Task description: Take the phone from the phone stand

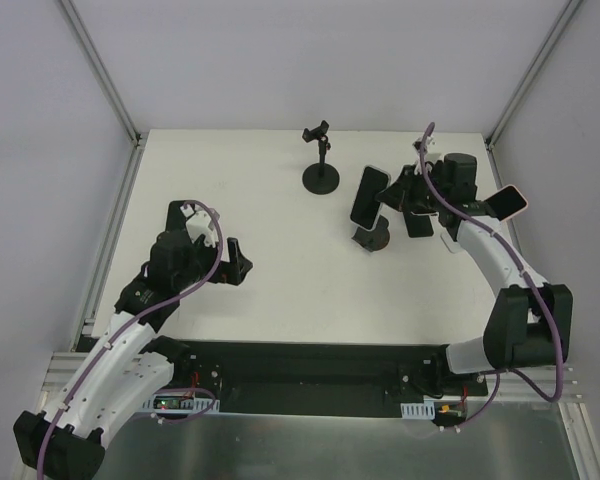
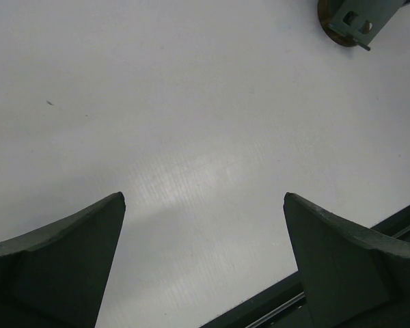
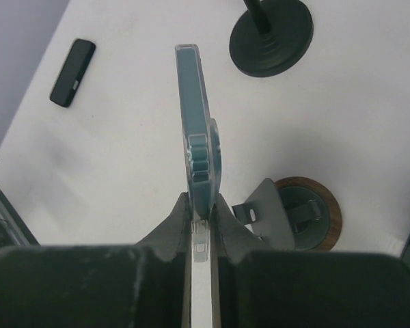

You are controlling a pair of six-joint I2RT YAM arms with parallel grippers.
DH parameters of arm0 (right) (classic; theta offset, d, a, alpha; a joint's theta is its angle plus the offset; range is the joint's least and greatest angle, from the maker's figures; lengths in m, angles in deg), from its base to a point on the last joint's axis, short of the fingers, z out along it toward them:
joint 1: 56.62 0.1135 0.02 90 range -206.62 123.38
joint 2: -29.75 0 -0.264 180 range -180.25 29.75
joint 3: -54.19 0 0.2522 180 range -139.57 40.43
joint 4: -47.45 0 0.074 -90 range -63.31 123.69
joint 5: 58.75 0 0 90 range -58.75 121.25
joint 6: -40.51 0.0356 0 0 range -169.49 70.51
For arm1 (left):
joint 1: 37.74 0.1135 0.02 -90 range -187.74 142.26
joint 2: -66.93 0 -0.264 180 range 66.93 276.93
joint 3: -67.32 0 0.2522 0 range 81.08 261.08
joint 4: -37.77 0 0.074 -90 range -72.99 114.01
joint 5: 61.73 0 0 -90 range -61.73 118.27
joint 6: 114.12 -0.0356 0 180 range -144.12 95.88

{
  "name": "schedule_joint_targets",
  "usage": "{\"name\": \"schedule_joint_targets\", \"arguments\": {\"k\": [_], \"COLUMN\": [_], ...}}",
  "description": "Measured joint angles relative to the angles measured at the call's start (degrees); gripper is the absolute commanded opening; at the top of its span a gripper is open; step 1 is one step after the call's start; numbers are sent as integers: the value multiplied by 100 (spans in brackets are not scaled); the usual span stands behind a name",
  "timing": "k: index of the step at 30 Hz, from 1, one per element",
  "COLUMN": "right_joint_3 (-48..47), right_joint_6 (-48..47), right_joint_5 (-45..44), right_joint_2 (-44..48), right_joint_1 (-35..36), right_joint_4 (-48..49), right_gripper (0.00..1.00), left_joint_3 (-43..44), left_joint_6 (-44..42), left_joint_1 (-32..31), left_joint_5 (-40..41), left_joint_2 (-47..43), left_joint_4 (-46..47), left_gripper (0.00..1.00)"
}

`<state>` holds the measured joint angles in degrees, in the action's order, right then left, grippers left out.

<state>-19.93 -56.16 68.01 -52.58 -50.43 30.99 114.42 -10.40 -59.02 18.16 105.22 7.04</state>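
Wrist view, right tool (image 3: 203, 205) pinching phone (image 3: 191, 102) edge

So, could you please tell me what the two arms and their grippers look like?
Both the left arm and the right arm have white links between bulky black joints, with a purple cable running along each. The left gripper and right gripper are black, with dark, wedge-shaped fingers. No markings are readable.

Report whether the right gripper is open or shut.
Shut on the slim teal-edged phone: in the right wrist view both fingers of the right gripper press against its two flat sides, no gap showing.
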Motion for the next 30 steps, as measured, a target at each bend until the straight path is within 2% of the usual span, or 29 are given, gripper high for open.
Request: {"name": "schedule_joint_targets", "arguments": {"k": [7, 13, 20, 27, 30], "right_joint_3": [396, 859, 1102, 1255, 1318], "right_joint_6": [1246, 2354, 3217, 3792, 4072], "right_joint_5": [-247, -890, -1624, -2465, -2750], "right_joint_2": [841, 1456, 1845, 2308, 2426], "right_joint_1": [190, 839, 1821, 2483, 2664], "right_joint_4": [428, 505, 247, -142, -299], "right_gripper": [1, 1, 1, 1, 1], "left_joint_3": [109, 905, 1637, 2166, 2527], "left_joint_6": [450, 640, 640, 509, 304], "left_joint_1": [-15, -345, -1307, -2640, -3215], "left_joint_5": [-326, -291, 39, 1001, 1523], "left_joint_2": [-39, 431, 1141, 1915, 2341], "left_joint_4": [127, 199, 299, 284, 258], "left_gripper": [99, 99, 99, 99, 96]}}
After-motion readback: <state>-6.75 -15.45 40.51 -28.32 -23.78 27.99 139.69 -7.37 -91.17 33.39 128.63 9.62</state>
